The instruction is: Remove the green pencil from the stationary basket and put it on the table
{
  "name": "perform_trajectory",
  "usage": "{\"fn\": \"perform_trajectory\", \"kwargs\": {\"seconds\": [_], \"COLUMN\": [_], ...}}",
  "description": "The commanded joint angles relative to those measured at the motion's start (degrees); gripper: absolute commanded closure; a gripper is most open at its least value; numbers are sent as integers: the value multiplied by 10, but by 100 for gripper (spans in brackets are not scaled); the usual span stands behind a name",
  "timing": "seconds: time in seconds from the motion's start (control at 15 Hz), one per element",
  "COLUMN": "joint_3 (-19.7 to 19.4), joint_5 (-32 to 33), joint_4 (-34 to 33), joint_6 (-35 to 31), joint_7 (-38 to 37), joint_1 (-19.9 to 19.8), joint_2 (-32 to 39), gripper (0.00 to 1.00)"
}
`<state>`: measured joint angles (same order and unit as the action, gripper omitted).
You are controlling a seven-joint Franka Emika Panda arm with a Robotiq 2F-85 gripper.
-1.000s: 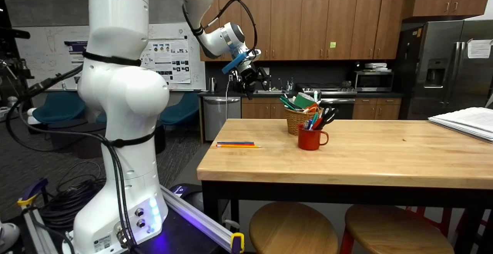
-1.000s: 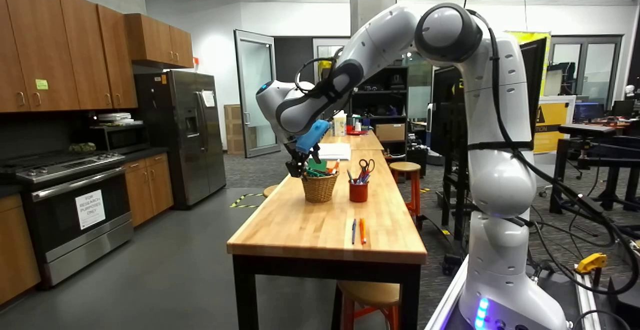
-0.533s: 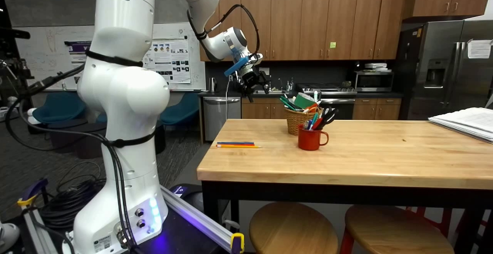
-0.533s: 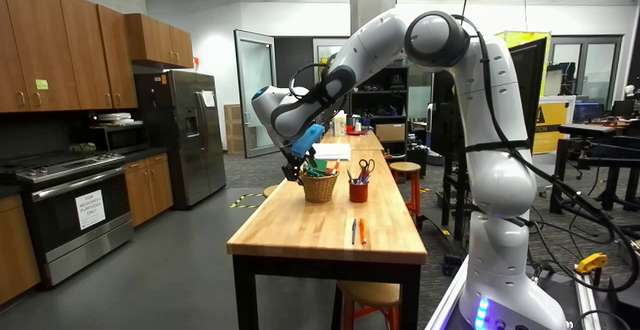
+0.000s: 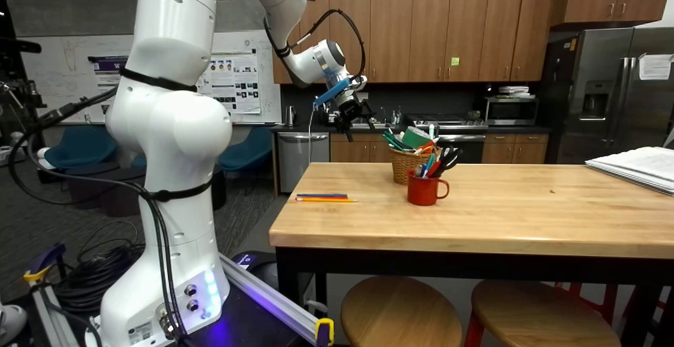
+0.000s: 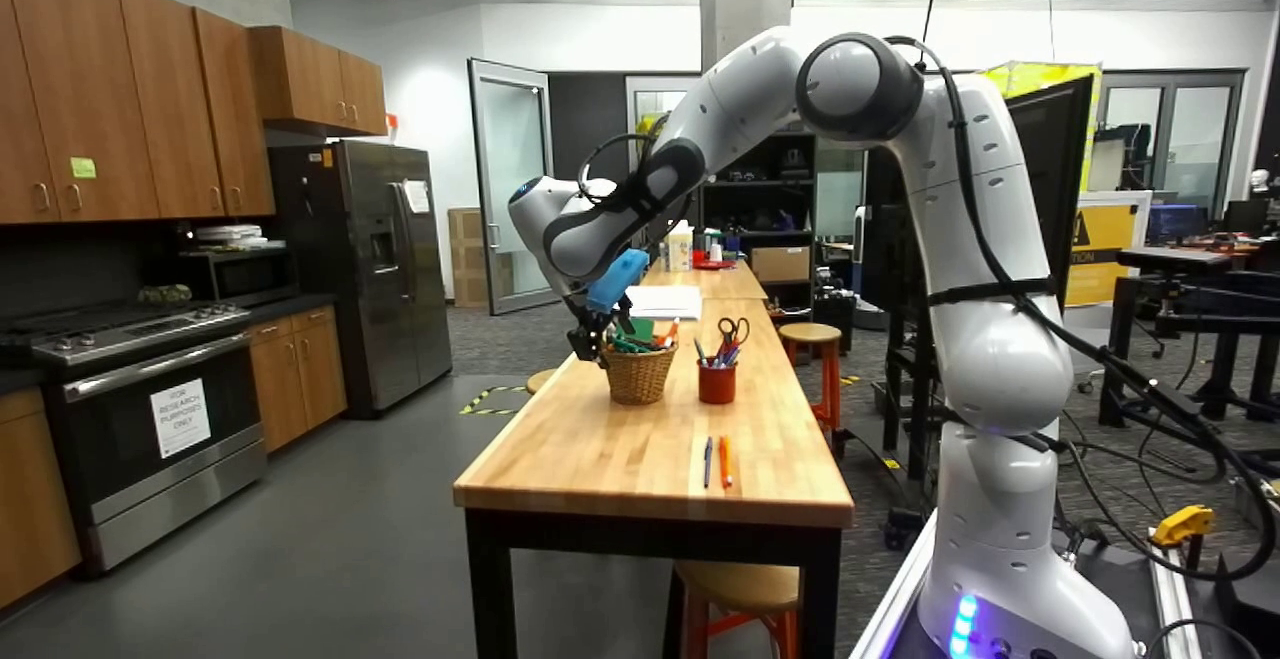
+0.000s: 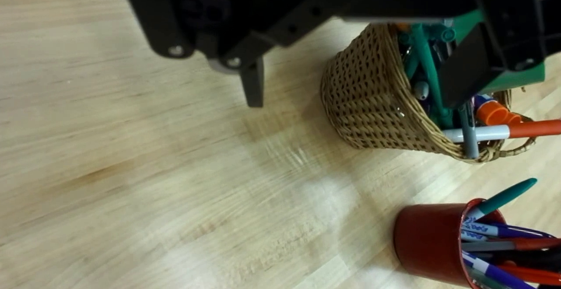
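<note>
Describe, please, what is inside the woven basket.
Wrist view: slim green items, a larger green object, a white-orange marker. The end effector covers some contents there; the basket hides whatever lies deeper.

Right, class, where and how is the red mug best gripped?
Probably by the handle of the red mug, from the side it points to: the loop juts from the upright body, while pens crowd the opening, making a grip from above awkward.

A basket (image 6: pixel 640 379) is standing on the counter (image 5: pixel 500 215) beside a mug (image 5: pixel 423 191), pencils (image 5: pixel 324 198) lying near it, papers (image 5: pixel 640 167) well apart.
</note>
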<state>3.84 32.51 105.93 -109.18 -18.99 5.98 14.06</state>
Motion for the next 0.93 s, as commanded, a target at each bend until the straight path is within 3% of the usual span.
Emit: {"fn": "perform_trajectory", "kwargs": {"seconds": [0.0, 0.87], "joint_3": [-12, -28], "joint_5": [-1, -1], "joint_4": [-18, -31], "joint_6": [-7, -26], "joint_7": [29, 76], "joint_1": [3, -1], "joint_2": [13, 35], "gripper": [0, 0]}}
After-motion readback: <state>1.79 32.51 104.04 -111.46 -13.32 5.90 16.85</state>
